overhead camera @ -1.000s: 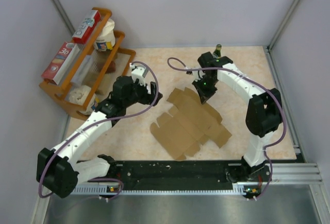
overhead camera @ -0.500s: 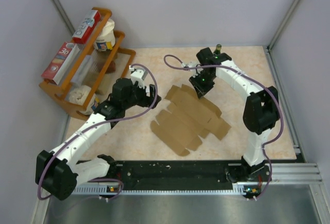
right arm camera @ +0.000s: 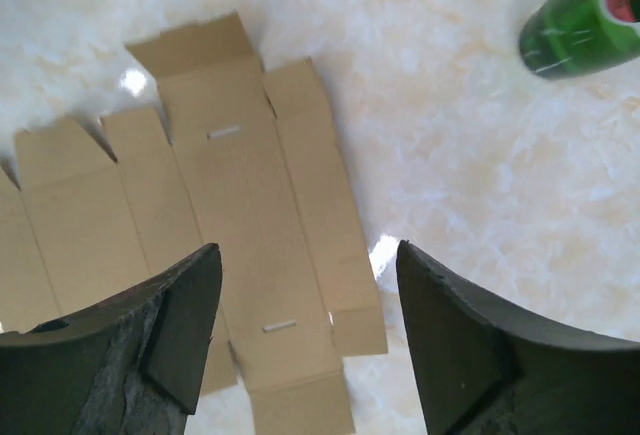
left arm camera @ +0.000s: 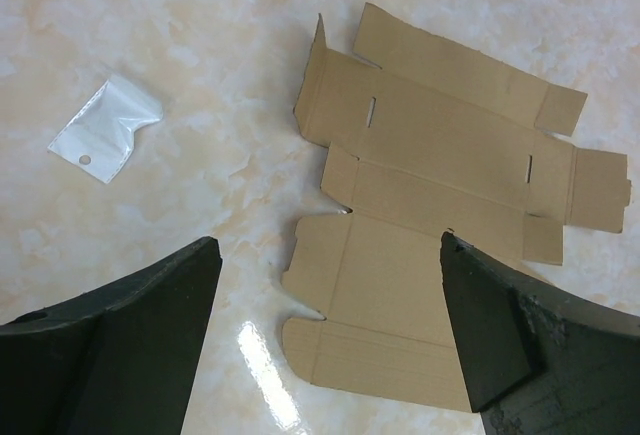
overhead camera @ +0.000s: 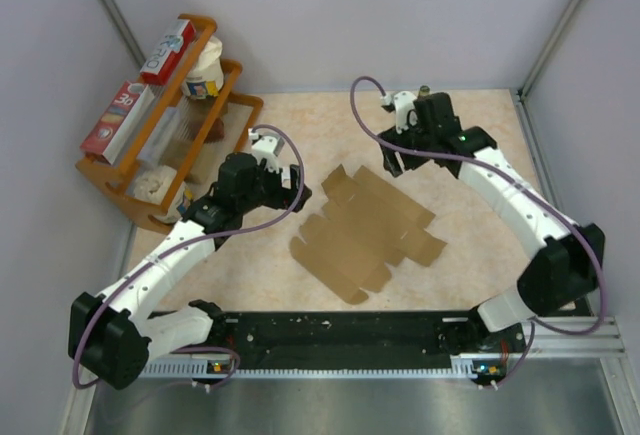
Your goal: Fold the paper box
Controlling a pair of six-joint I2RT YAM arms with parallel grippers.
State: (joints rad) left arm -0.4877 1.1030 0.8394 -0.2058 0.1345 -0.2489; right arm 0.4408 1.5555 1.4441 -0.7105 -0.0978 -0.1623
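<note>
Marbled tabletop, paper box point(overhead camera: 365, 235) lying flat, unfolded, mid-table between the arms. Best to pin a long panel with the left gripper point(left arm camera: 328, 255), spread wide and empty, then lift a flap along its crease with the right gripper point(right arm camera: 305, 253), likewise spread, empty. One box, one bottle point(right arm camera: 585, 20), one clear bag point(left arm camera: 105, 127), two grippers.

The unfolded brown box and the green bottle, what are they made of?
The box looks like thin brown cardboard. It is dull, not shiny, with pressed fold lines and small cut slots. The green bottle is probably glass, because it is glossy with bright glints, though it could be hard plastic.
</note>
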